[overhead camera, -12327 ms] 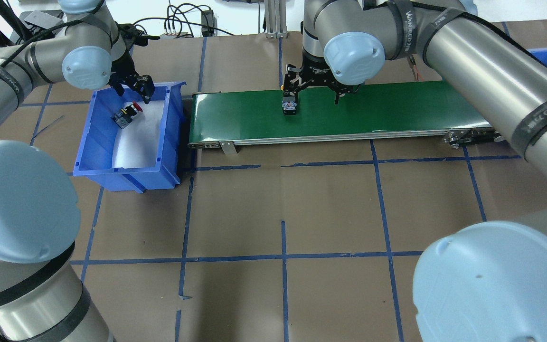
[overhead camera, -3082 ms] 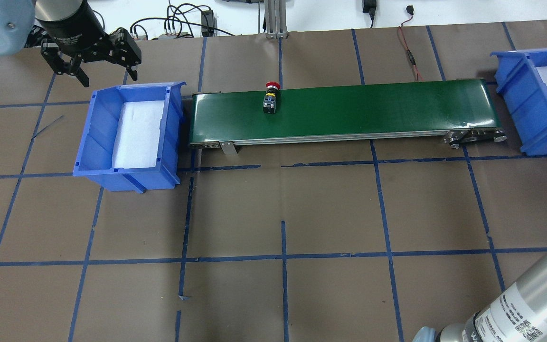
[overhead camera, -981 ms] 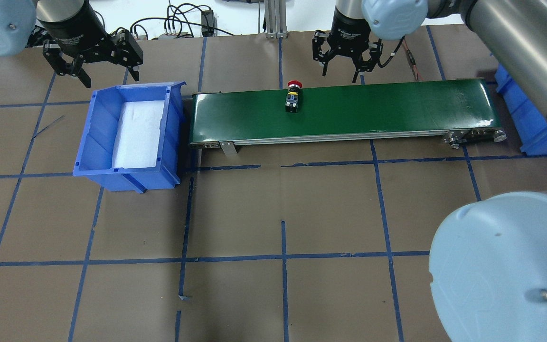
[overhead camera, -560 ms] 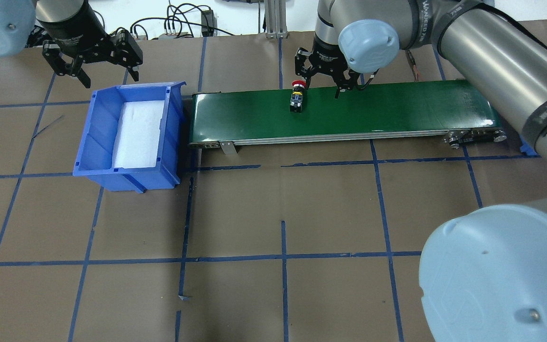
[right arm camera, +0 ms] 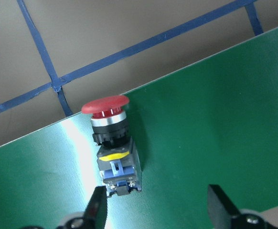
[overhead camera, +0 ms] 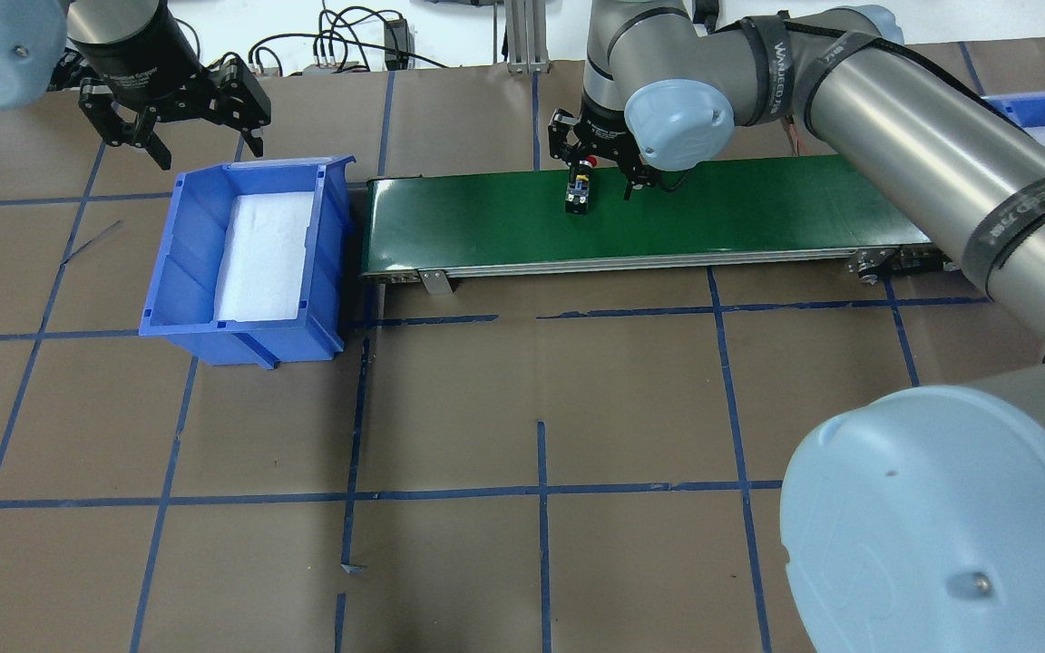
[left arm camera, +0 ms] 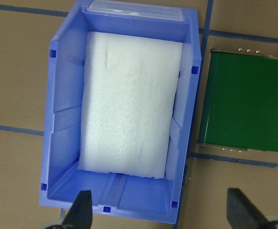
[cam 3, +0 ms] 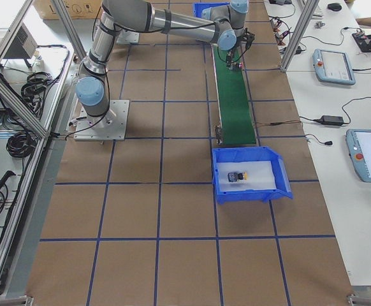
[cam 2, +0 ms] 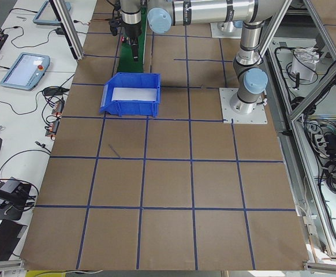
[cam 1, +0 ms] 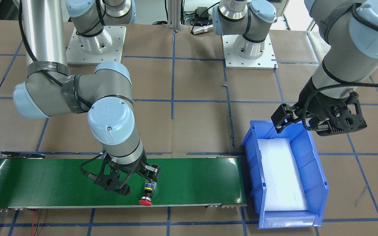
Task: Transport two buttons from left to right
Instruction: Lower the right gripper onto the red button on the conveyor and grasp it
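Note:
The red-capped button [overhead camera: 579, 192] lies on its side on the green conveyor belt [overhead camera: 758, 209], cap toward the far edge; it also shows in the front view [cam 1: 146, 194]. My right gripper [overhead camera: 597, 181] is open and low over the belt. In the right wrist view the button [right arm camera: 111, 143] lies just ahead of my left-hand finger [right arm camera: 98, 211], partly inside the gap. The yellow-capped button [cam 3: 238, 176] lies in the right blue bin [cam 3: 281, 182]. My left gripper [overhead camera: 208, 150] is open and empty above the far end of the left blue bin [overhead camera: 187, 263].
The left bin [left arm camera: 62, 119] holds only a white foam pad [left arm camera: 129, 109]. The right bin [overhead camera: 1017, 104] is mostly hidden behind my right arm in the overhead view. Cables lie along the table's far edge. Blue tape lines cross the brown table.
My right arm has swung in from the right and come down over the red button. The button has drifted rightward along the belt. My left gripper has risen up out of the left bin.

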Robot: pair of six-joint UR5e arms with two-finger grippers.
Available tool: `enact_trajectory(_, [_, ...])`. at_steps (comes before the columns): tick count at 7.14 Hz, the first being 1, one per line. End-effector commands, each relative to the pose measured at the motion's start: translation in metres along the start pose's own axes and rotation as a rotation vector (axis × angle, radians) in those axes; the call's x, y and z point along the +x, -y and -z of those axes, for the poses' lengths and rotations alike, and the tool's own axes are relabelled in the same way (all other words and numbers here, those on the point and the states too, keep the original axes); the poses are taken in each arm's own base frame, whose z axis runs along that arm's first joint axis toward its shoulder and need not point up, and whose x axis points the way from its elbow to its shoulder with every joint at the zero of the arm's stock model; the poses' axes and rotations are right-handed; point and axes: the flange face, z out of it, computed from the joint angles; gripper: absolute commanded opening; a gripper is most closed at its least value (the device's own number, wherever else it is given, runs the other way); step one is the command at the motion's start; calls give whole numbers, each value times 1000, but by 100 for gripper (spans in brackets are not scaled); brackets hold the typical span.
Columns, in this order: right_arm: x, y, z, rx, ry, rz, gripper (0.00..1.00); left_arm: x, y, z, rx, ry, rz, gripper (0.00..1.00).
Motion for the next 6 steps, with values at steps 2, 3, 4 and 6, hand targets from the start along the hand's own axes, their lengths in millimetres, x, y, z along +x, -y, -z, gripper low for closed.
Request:
enact_trajectory(2, [0, 7, -13, 19, 9, 16, 78, 0, 0, -1, -1, -1, 0, 100])
enact_trajectory(3, [2, 9, -20, 15, 7, 35, 78, 0, 0, -1, -1, -1, 0, 100])
enact_trajectory(4, [2, 9, -22, 9, 8, 67, 78, 0, 0, -1, -1, -1, 0, 100])
enact_trajectory(6, [2, 8, -25, 4, 9, 72, 77, 0, 0, -1, -3, -1, 0, 100])
